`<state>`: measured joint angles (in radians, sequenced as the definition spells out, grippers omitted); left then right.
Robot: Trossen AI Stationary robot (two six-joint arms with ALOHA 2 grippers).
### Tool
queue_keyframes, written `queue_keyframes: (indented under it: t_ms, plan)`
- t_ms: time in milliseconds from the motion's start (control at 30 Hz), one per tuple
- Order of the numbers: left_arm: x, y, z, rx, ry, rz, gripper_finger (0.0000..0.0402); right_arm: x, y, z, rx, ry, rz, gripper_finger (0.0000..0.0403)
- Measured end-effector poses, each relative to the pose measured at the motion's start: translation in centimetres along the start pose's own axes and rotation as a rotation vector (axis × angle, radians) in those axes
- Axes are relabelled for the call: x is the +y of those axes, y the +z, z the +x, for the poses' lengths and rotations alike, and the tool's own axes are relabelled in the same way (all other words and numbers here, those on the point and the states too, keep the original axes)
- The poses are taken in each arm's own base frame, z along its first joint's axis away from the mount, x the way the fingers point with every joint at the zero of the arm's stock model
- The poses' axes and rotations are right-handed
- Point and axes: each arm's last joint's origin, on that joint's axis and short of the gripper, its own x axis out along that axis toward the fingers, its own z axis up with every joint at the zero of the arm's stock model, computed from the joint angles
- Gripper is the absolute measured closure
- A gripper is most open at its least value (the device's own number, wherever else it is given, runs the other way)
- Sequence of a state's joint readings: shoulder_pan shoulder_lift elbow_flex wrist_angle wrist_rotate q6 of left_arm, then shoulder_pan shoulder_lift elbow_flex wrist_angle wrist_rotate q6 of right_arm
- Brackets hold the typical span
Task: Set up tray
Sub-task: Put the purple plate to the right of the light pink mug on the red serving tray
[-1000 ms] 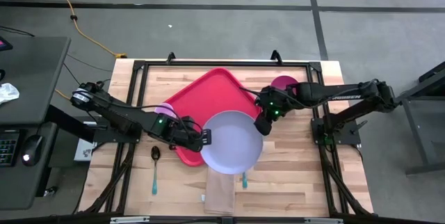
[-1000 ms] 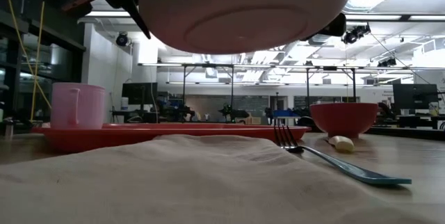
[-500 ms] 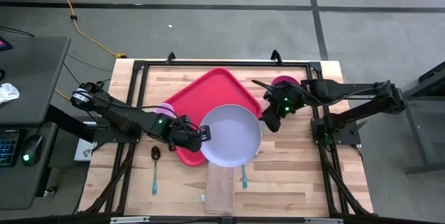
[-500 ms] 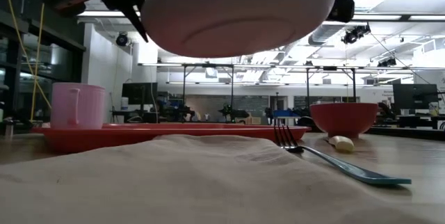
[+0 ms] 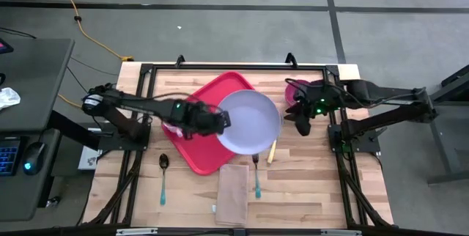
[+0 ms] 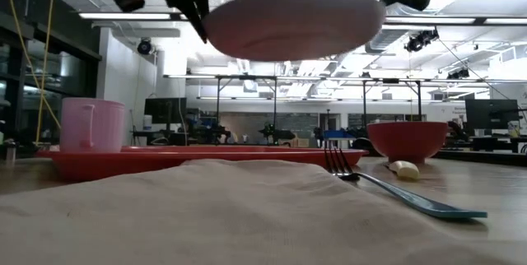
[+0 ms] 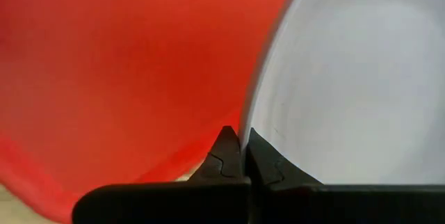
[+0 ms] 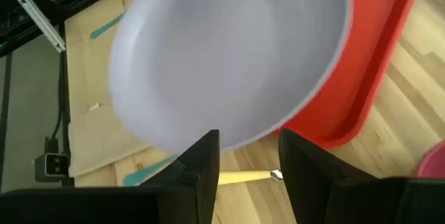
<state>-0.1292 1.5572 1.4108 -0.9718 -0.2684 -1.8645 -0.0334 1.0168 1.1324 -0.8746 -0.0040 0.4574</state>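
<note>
Plate in the air over the red tray

The tray lies flat and slantwise near the middle of the table, a pink mug standing on its left part. We judge it stiff, smooth plastic, light but broad, so we would pinch its raised rim at a corner rather than the slick floor. Above it the left gripper is clamped on the rim of the lavender plate, held clear of the tray. The right gripper hangs just beside the plate's far side, its fingers apart and holding nothing. Nearer the front lie a napkin, a fork and a spoon; a red bowl sits behind the right arm
</note>
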Motion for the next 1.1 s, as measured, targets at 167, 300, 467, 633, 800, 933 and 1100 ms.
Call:
queue_keyframes:
  t_ms: [167, 300, 467, 633, 800, 933, 1100]
  plan:
    - [-0.9, 2.0, 0.3, 0.029, 0.040, 0.028, 0.0388, -0.4, -0.7, -1.8, -0.018, -0.014, -0.014, 0.0277]
    - [-0.4, 3.2, 0.6, 0.060, 0.131, 0.052, 0.0388, -0.7, -1.3, -3.3, -0.049, -0.005, -0.012, 0.0277]
    - [0.3, 4.6, 0.7, 0.081, 0.230, 0.094, 0.0388, -0.9, -1.7, -4.7, -0.096, 0.017, -0.006, 0.0277]
    - [0.5, 6.4, 0.9, 0.123, 0.281, 0.165, 0.0388, -1.0, -1.8, -5.2, -0.108, 0.026, 0.014, 0.0277]
    - [0.7, 8.3, 1.1, 0.120, 0.304, 0.229, 0.0388, -1.0, -1.9, -5.1, -0.089, 0.030, 0.013, 0.0277]
    - [1.4, 9.6, 1.0, 0.155, 0.379, 0.264, 0.0388, -1.0, -2.0, -5.1, -0.087, 0.030, 0.032, 0.0277]
    - [1.8, 10.5, 1.0, 0.161, 0.417, 0.305, 0.0388, -1.0, -2.0, -5.1, -0.087, 0.031, 0.036, 0.0277]
